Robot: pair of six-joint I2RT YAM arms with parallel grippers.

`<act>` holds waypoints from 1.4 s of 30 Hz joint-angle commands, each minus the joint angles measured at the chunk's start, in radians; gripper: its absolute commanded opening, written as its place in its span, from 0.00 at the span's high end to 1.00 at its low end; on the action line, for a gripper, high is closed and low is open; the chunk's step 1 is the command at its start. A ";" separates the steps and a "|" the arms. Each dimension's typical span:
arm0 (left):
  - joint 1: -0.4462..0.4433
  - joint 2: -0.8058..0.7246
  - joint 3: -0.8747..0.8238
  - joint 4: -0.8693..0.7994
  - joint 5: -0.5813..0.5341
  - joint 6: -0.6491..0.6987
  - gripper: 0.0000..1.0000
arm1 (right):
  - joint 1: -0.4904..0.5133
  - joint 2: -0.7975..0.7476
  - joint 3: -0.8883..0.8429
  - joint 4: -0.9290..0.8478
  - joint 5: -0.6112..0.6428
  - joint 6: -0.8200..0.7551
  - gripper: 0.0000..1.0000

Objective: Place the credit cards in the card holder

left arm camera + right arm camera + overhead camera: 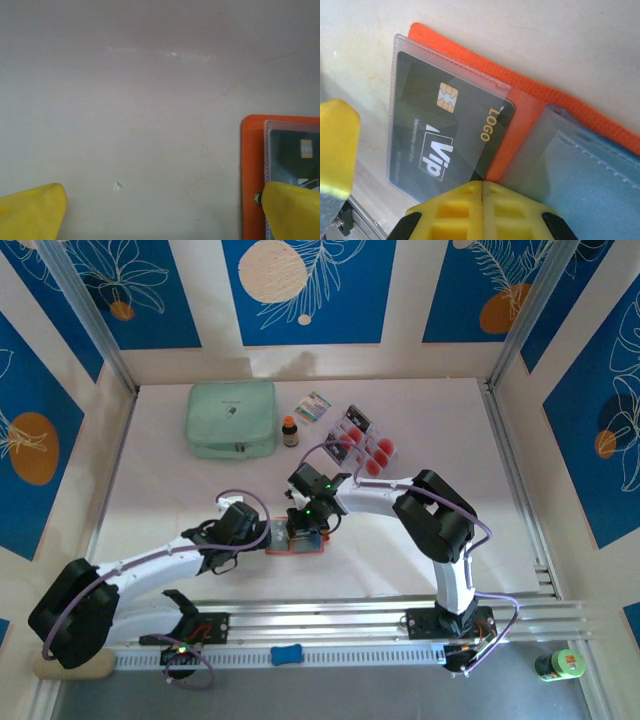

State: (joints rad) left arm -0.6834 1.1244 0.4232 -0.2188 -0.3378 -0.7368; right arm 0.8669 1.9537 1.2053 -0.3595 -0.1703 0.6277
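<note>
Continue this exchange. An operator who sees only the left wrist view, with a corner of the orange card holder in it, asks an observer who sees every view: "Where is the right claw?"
Observer: The right claw is shut, its tips at a corner of the clear pocket that holds a dark card.
Operator: Is the card holder folded?
Observer: No. The card holder lies open, and a second leaf with grey-blue pockets shows beside that card.
Operator: Are any cards outside it?
Observer: Yes. The top view shows cards lying on the table beyond both arms, right of a small bottle.
</note>
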 commanded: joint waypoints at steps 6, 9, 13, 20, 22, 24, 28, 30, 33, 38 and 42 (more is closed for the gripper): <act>0.012 -0.049 0.032 -0.034 -0.009 -0.026 0.00 | -0.005 0.018 0.011 -0.041 -0.036 -0.010 1.00; 0.012 -0.049 0.041 -0.038 -0.006 -0.023 0.00 | -0.009 0.005 0.016 -0.045 -0.040 -0.010 1.00; 0.012 -0.049 0.053 -0.044 -0.001 -0.019 0.00 | -0.018 -0.017 0.026 -0.053 -0.046 -0.011 1.00; 0.012 -0.048 0.093 -0.050 0.026 0.007 0.00 | -0.044 -0.095 0.028 -0.065 -0.042 -0.019 1.00; 0.013 -0.043 0.115 -0.058 0.032 0.029 0.00 | -0.056 -0.122 0.021 -0.068 -0.041 -0.025 1.00; 0.013 -0.030 0.141 -0.061 0.054 0.052 0.00 | -0.071 -0.146 0.009 -0.071 -0.037 -0.029 1.00; 0.013 0.005 0.200 -0.067 0.103 0.084 0.00 | -0.114 -0.182 -0.020 -0.076 -0.025 -0.045 1.00; 0.011 0.020 0.222 -0.061 0.123 0.091 0.00 | -0.137 -0.192 -0.031 -0.078 -0.020 -0.056 1.00; -0.001 0.049 0.259 -0.047 0.146 0.099 0.00 | -0.167 -0.186 -0.031 -0.093 -0.010 -0.083 1.00; -0.054 0.114 0.315 -0.049 0.138 0.112 0.00 | -0.195 -0.144 -0.016 -0.107 -0.017 -0.117 1.00; -0.090 0.157 0.324 -0.024 0.138 0.098 0.00 | -0.194 -0.111 -0.005 -0.104 -0.030 -0.123 1.00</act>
State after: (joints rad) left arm -0.7502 1.2583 0.7231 -0.2508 -0.2096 -0.6456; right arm 0.6689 1.8122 1.1896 -0.4358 -0.1814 0.5335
